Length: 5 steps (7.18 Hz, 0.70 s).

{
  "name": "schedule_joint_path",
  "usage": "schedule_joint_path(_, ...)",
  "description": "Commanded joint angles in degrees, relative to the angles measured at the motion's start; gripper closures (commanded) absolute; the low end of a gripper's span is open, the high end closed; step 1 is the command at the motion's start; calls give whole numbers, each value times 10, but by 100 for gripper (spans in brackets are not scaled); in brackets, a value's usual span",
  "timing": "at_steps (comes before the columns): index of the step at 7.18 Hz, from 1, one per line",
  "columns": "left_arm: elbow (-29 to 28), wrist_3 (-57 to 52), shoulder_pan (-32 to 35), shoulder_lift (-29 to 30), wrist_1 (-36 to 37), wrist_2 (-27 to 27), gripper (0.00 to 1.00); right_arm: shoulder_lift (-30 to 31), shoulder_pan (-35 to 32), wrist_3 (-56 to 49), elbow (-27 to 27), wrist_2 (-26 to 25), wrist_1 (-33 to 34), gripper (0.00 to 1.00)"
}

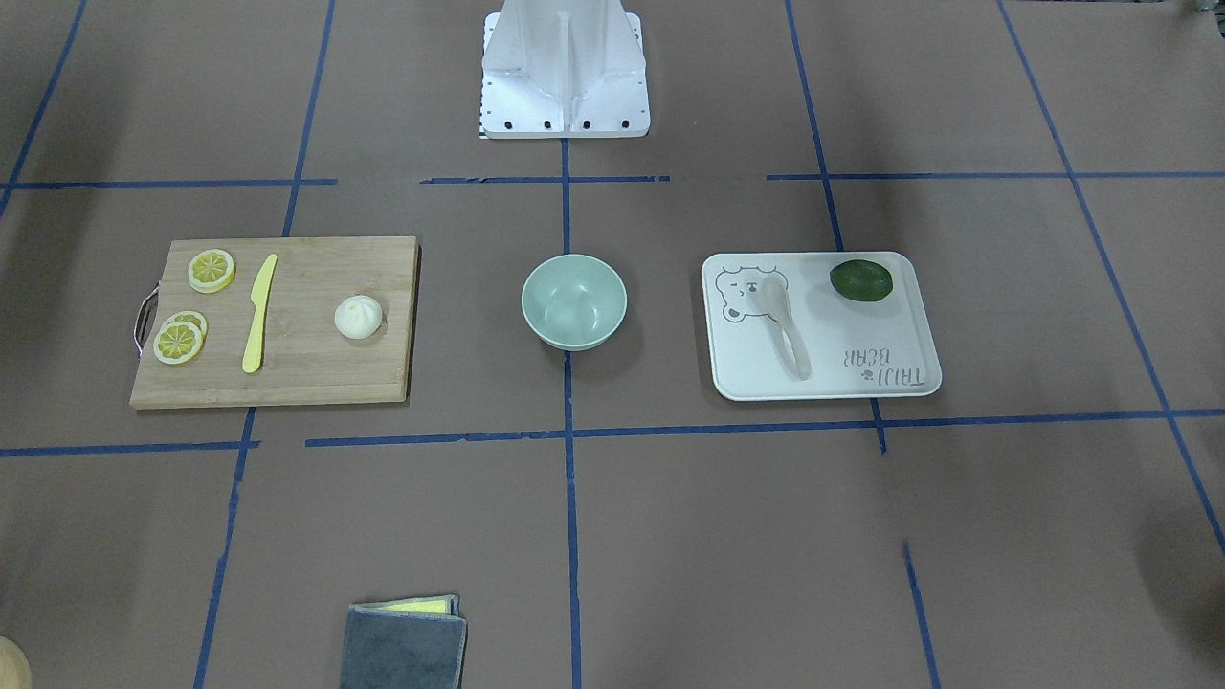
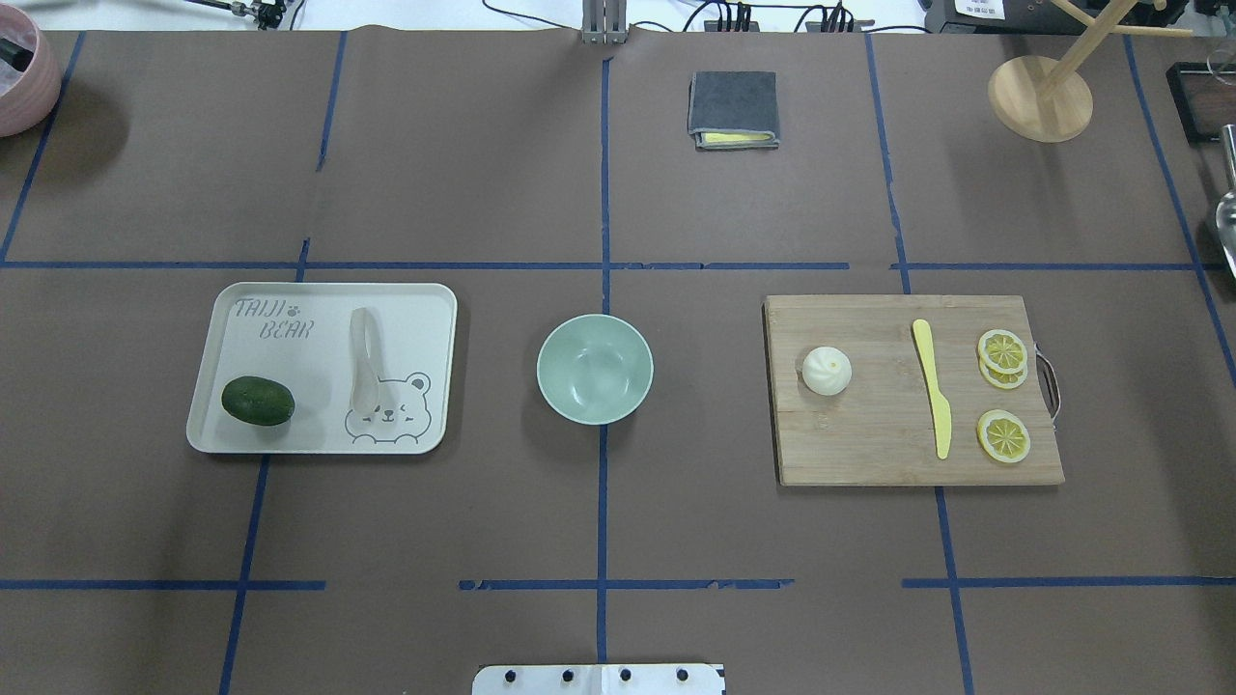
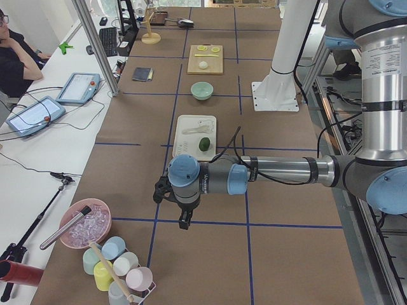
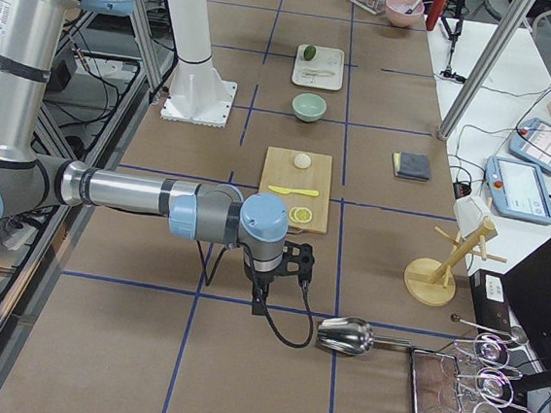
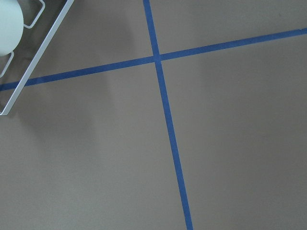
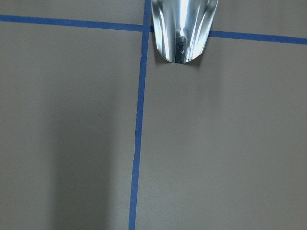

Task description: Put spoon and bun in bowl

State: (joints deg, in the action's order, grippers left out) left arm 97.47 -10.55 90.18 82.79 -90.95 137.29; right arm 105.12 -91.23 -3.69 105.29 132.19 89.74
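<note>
The mint-green bowl (image 2: 595,369) stands empty at the table's middle; it also shows in the front view (image 1: 573,300). The pale spoon (image 2: 364,372) lies on the off-white bear tray (image 2: 425,309), to the bowl's left in the overhead view. The white bun (image 2: 827,371) sits on the wooden cutting board (image 2: 869,454), to the bowl's right. My left gripper (image 3: 184,221) hangs over bare table beyond the tray, near the table's left end. My right gripper (image 4: 258,303) hangs beyond the board, near the right end. Both show only in the side views, so I cannot tell whether they are open or shut.
A dark green fruit (image 2: 258,401) lies on the tray. A yellow knife (image 2: 933,388) and lemon slices (image 2: 1002,436) lie on the board. A folded grey cloth (image 2: 733,108) lies at the far side. A metal scoop (image 4: 346,336) lies near the right gripper, and a cup rack (image 3: 117,270) stands near the left one.
</note>
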Motion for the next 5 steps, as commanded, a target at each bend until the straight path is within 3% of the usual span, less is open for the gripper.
schedule_joint_path(1,0,0,0,8,1,0,0,0,1,3,1,1,-1,0)
schedule_joint_path(4,18,0,-8,9,-20,-4,0,-45,11,7,4,2,0,0)
schedule_joint_path(5,19,3,-38,14,-46,-5,0,-78,21,6,-1,-3,-1,0)
